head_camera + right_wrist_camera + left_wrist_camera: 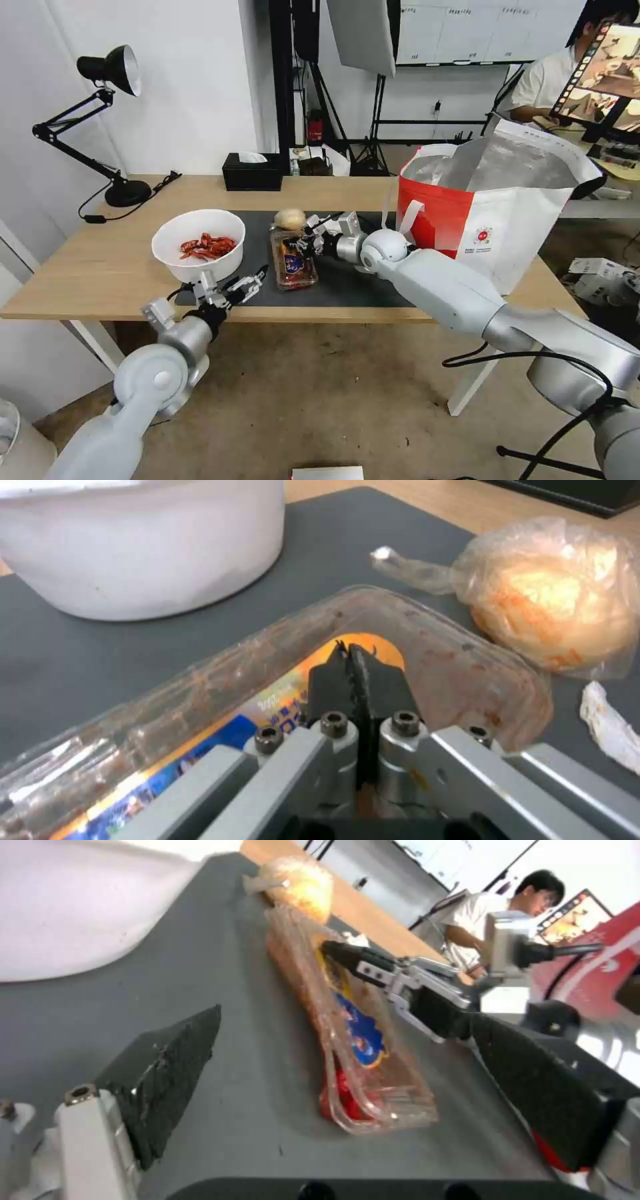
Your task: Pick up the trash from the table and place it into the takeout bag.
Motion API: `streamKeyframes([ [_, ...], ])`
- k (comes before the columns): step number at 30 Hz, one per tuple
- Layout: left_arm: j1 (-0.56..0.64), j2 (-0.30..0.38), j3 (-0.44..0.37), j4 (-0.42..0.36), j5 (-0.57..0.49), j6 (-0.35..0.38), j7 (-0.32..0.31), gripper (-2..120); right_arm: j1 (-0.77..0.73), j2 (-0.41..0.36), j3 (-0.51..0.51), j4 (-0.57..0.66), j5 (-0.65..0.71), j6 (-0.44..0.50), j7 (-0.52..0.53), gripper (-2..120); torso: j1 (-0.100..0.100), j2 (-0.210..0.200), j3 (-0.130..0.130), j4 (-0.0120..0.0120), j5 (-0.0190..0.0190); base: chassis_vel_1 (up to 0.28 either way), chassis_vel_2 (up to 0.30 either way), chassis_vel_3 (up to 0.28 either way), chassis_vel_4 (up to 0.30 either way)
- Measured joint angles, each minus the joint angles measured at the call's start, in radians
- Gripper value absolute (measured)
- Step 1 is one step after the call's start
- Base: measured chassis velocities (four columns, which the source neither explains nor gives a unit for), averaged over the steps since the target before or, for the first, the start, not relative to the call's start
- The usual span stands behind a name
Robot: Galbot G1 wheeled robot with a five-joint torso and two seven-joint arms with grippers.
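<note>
The white bowl (198, 243) of red shell scraps sits at the left end of the dark mat (360, 283) on the table (93, 267). Beside it lies a clear plastic tray (292, 261) (360, 1050) (200, 695), with the beige wrapped lump (290, 218) (553, 600) just behind it. A scrap of white tissue (607, 725) lies near the lump. My right gripper (309, 241) (352, 655) is shut, its tips over the far end of the tray's label. My left gripper (233, 280) (347, 1020) stands open at the mat's front, facing the tray. The takeout bag (493, 213) stands open at the right.
A black tissue box (252, 172) sits at the table's back edge and a black desk lamp (123, 190) at its back left. The bag takes up the table's right end. Bare wood lies left of the bowl.
</note>
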Motion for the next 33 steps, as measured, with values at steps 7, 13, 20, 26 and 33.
streamKeyframes([
  [7, -0.039, -0.006, 0.034, 0.04, -0.011, 0.001, -0.025, 100, -0.01, -0.008, 0.0, 0.008, 0.0, -0.001, 0.0, 0, 0.0, 0.0, 0.0, 0.0001, 0.0, 0.0, 0.0, 0.0, 0.0],
  [13, -0.071, 0.0, 0.063, 0.065, -0.025, 0.007, -0.034, 100, -0.02, -0.023, 0.001, 0.018, 0.0, -0.001, -0.002, 0, 0.0, 0.0, 0.0, 0.0001, 0.0, 0.0, 0.0, 0.0, 0.0],
  [20, -0.102, -0.005, 0.088, 0.077, -0.05, 0.017, -0.035, 100, -0.024, -0.037, 0.007, 0.031, 0.001, -0.001, -0.002, 0, 0.0, 0.0, 0.0, 0.0001, -0.0001, 0.0, 0.0, 0.0, 0.0],
  [26, -0.125, -0.02, 0.111, 0.091, -0.08, 0.036, -0.052, 100, -0.03, -0.042, 0.012, 0.038, 0.003, -0.001, -0.001, 0, 0.0, 0.0, 0.0, 0.0001, -0.0001, 0.0, 0.0, 0.0, 0.0],
  [33, -0.148, -0.03, 0.124, 0.102, -0.143, 0.061, -0.09, 100, -0.032, -0.044, 0.016, 0.04, 0.004, -0.001, -0.001, 0, 0.0, 0.0, 0.0, 0.0001, -0.0001, 0.0, 0.0, 0.0, 0.0],
])
